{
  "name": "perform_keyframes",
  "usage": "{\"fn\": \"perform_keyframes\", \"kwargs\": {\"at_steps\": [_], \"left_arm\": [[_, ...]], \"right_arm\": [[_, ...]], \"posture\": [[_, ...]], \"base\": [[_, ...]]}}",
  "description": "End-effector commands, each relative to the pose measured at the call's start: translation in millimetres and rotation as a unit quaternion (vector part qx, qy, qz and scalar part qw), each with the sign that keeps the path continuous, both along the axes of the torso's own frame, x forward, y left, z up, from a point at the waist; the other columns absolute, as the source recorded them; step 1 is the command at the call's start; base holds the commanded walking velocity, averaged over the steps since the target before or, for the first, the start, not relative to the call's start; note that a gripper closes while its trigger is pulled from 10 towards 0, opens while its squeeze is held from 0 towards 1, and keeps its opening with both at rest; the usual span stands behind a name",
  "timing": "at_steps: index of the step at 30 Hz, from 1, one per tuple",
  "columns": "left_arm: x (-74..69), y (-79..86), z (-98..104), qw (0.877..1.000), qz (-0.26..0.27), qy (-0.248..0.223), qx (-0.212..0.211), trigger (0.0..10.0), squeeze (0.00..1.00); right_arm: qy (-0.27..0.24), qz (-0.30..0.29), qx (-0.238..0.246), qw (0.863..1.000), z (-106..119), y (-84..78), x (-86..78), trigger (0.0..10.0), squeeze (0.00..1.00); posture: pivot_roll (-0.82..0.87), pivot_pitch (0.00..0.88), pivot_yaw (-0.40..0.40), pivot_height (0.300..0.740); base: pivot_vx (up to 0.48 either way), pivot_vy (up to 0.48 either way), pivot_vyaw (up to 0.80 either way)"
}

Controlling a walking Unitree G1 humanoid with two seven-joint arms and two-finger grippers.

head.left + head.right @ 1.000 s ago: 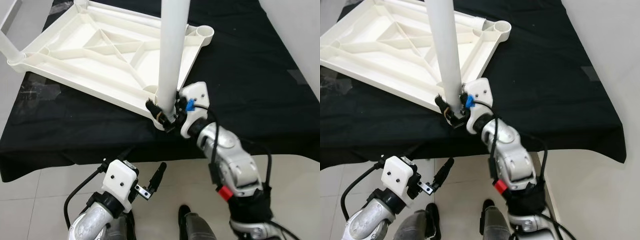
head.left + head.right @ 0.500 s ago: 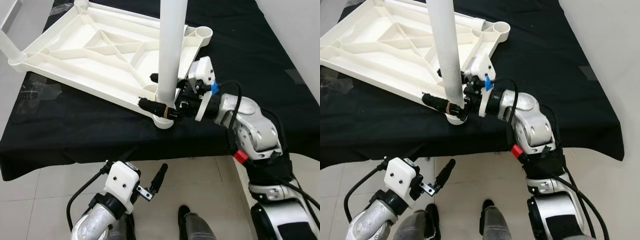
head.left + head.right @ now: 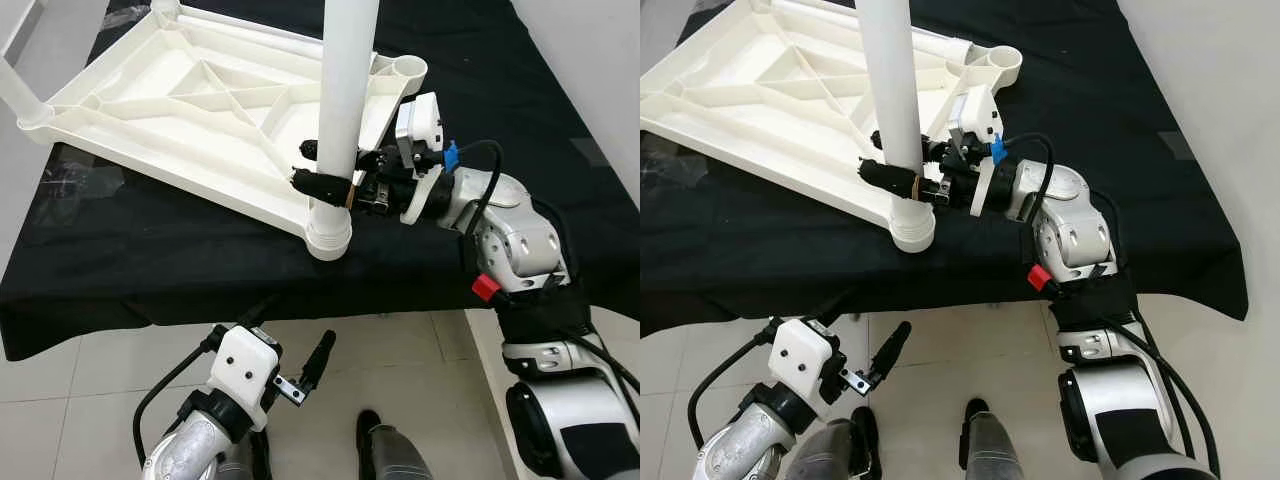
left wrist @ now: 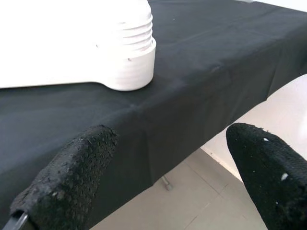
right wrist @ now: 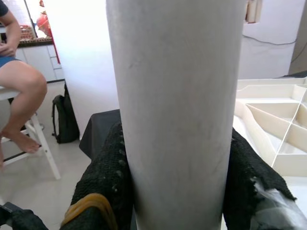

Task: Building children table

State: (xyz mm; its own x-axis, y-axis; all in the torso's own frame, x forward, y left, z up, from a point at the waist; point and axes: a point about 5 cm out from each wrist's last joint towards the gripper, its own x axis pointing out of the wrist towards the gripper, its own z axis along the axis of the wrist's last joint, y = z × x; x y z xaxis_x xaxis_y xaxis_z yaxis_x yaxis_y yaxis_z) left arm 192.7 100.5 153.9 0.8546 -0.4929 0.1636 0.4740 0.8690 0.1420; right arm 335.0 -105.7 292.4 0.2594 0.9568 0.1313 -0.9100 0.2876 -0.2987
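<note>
Tabletop [image 3: 200,100]: 1, upside down on the black-clothed worktop [image 3: 480,120], 1 leg [image 3: 345,100] upright in its near corner socket. Right gripper [image 3: 318,165] clamped on the leg. Left gripper [image 4: 168,177] spread apart, holding nothing, below the worktop's near edge.

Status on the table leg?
Right pincer shut on upright white leg, just above corner socket of upturned tabletop. Left pincer open, low, idle. Nothing in the way.

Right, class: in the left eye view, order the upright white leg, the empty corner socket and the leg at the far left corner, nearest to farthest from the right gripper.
1. Upright white leg, clamped in the right gripper.
2. Empty corner socket, behind the gripper on the right.
3. Far-left leg, across the tabletop.
</note>
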Motion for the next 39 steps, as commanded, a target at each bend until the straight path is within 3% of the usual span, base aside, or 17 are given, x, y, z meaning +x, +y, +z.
{"fn": "perform_keyframes", "kwargs": {"at_steps": [1,5,7,9,10,18,19,20,21,22,24,29,33,34,36,37,39], "left_arm": [[-3.8,-0.7,-3,1.0,-0.004,0.009,0.0,10.0,0.0],[-3.6,1.7,-3,1.0,-0.001,0.009,0.001,10.0,0.0],[-3.5,2.3,-3,1.0,0.0,0.01,0.002,10.0,0.0],[-3.5,2.3,-3,1.0,0.0,0.01,0.002,10.0,0.0],[-2.5,2.1,-3,1.0,-0.001,0.01,0.002,10.0,0.0],[-1.0,1.7,-5,1.0,-0.005,0.01,0.003,10.0,0.0],[-0.7,1.7,-5,1.0,-0.005,0.01,0.003,10.0,0.0],[-0.4,1.7,-5,1.0,-0.004,0.01,0.003,10.0,0.0],[-0.3,1.8,-5,1.0,-0.004,0.01,0.003,10.0,0.0],[0.0,2.0,-5,1.0,-0.003,0.009,0.003,10.0,0.0],[0.2,2.2,-5,1.0,-0.002,0.009,0.003,10.0,0.0],[0.0,2.5,-5,1.0,0.0,0.008,0.003,10.0,0.0],[0.1,3.0,-5,1.0,0.002,0.007,0.004,10.0,0.0],[0.2,2.8,-5,1.0,0.002,0.007,0.004,10.0,0.0],[0.2,2.7,-5,1.0,0.002,0.007,0.004,10.0,0.0],[0.4,2.5,-5,1.0,0.001,0.007,0.005,10.0,0.0],[0.4,2.4,-4,1.0,0.002,0.006,0.005,10.0,0.0]], "right_arm": [[0.036,0.01,-0.005,0.999,-19,5.8,-3.5,0.0,0.0],[0.102,-0.146,-0.017,0.984,-61,21.5,-9.4,0.0,0.0],[0.137,-0.373,-0.046,0.917,-92,12.6,-5.3,0.0,0.0],[0.137,-0.373,-0.046,0.917,-92,12.6,-5.3,0.0,0.0],[0.169,-0.435,-0.054,0.883,-117,9.9,-22.4,0.0,0.0],[0.169,-0.433,-0.043,0.884,-109,9.8,-21.8,0.0,0.0],[0.17,-0.428,-0.037,0.887,-106,10.3,-20.4,1.1,0.0],[0.171,-0.422,-0.019,0.89,-101,12.4,-19.9,8.8,0.0],[0.172,-0.419,-0.006,0.891,-97,13.9,-19.8,8.8,0.0],[0.167,-0.407,0.015,0.898,-90,17.4,-20.2,10.0,0.87],[0.148,-0.38,0.038,0.912,-79,21.9,-20.3,10.0,1.0],[0.127,-0.344,0.053,0.929,-67,25.0,-19.7,10.0,1.0],[0.074,-0.23,0.05,0.969,-38,21.9,-7.1,10.0,1.0],[0.068,-0.201,0.051,0.976,-30,20.5,-4.0,10.0,0.3],[0.066,-0.183,0.054,0.979,-25,19.9,-2.6,10.0,0.3],[0.06,-0.144,0.052,0.986,-16,19.0,-0.2,10.0,0.0],[0.047,-0.112,0.043,0.992,-10,18.7,0.3,10.0,0.0]], "posture": [[0.03,0.308,-0.024,0.74],[0.03,0.322,-0.027,0.74],[0.03,0.322,-0.024,0.74],[0.03,0.322,-0.024,0.74],[0.02,0.326,-0.011,0.74],[0.01,0.319,-0.014,0.74],[0.01,0.31,-0.016,0.74],[0.01,0.309,-0.016,0.74],[0.01,0.309,-0.016,0.74],[0.01,0.311,-0.016,0.74],[0.02,0.309,-0.015,0.74],[0.02,0.311,-0.015,0.74],[0.03,0.303,-0.014,0.74],[0.03,0.301,-0.014,0.74],[0.03,0.301,-0.014,0.74],[0.04,0.3,-0.014,0.74],[0.04,0.3,-0.013,0.74]], "base": [[0.0,0.0,0.0],[0.0,0.0,0.0],[0.0,0.0,0.0],[0.0,0.0,0.0],[0.0,0.0,0.0],[0.0,0.0,0.0],[0.0,0.0,0.0],[0.0,0.0,0.0],[0.0,0.0,0.0],[0.0,0.0,0.0],[0.0,0.0,0.0],[0.0,0.0,0.0],[0.0,0.0,0.0],[0.0,0.0,0.0],[0.0,0.0,0.0],[0.0,0.0,0.0],[0.0,0.0,0.0]]}}
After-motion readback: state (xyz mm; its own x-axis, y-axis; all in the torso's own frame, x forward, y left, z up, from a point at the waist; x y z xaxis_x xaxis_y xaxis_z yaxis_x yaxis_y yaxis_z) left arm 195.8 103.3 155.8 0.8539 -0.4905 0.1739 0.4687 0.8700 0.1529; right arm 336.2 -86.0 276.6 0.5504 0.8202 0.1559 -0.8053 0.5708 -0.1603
